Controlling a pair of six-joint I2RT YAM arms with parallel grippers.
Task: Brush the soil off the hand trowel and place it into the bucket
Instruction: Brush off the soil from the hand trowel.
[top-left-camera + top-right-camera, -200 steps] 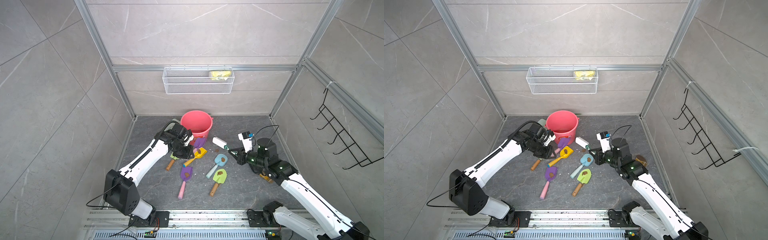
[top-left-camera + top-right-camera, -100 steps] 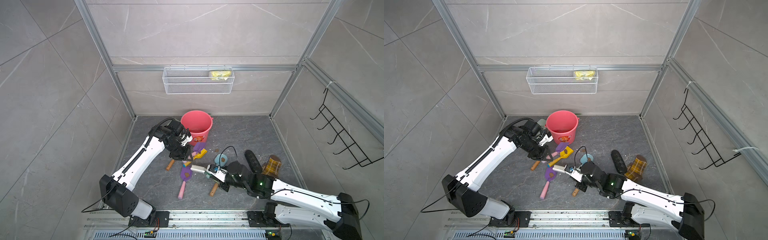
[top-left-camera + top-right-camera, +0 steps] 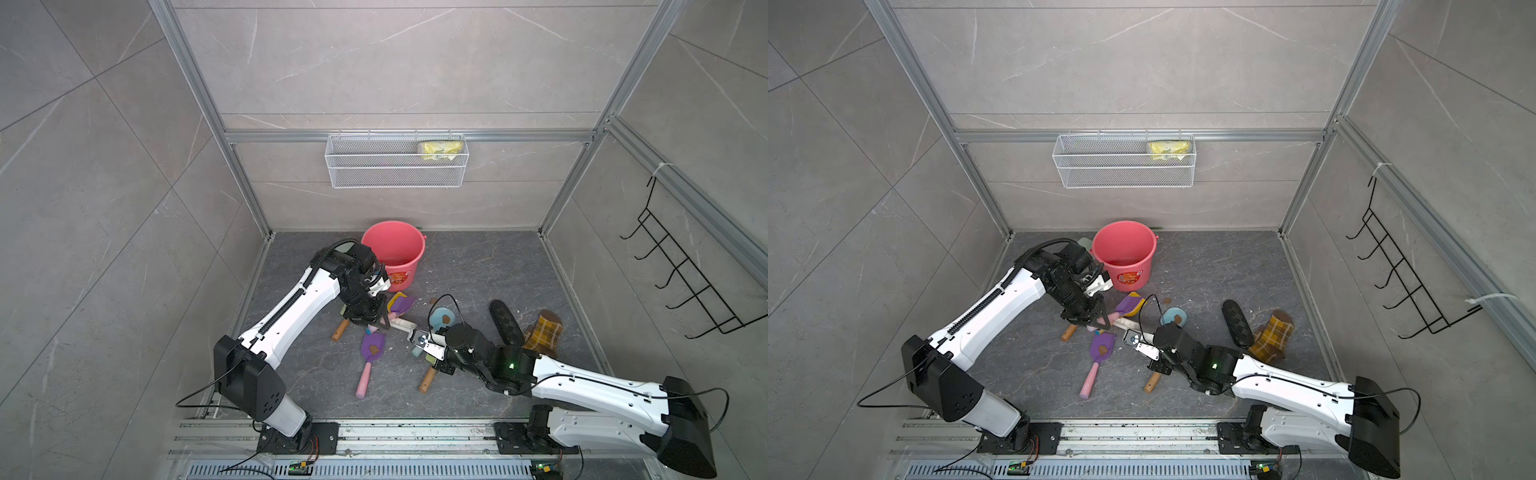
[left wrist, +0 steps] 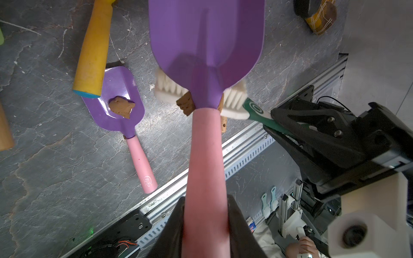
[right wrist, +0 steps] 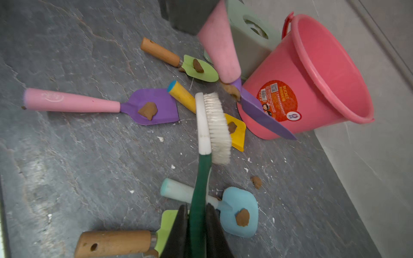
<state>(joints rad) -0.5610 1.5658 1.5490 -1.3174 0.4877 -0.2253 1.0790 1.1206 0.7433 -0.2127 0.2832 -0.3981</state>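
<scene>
Grey slate surface: left end effector grips the trowel by its handle, blade toward the bucket; right end effector clamps the brush, bristles crosswise at the neck beside soil.

Six trowels appear in this scene: one purple trowel held off the floor, plus a purple spade, a yellow trowel, a blue trowel, a far green trowel and a near green trowel. At least six soil lumps are visible. There is one each of bucket, brush, tissue box, wire basket, yellow packet, hook rack, black case and plaid item. Two arms complete the count: left arm and right arm.
</scene>
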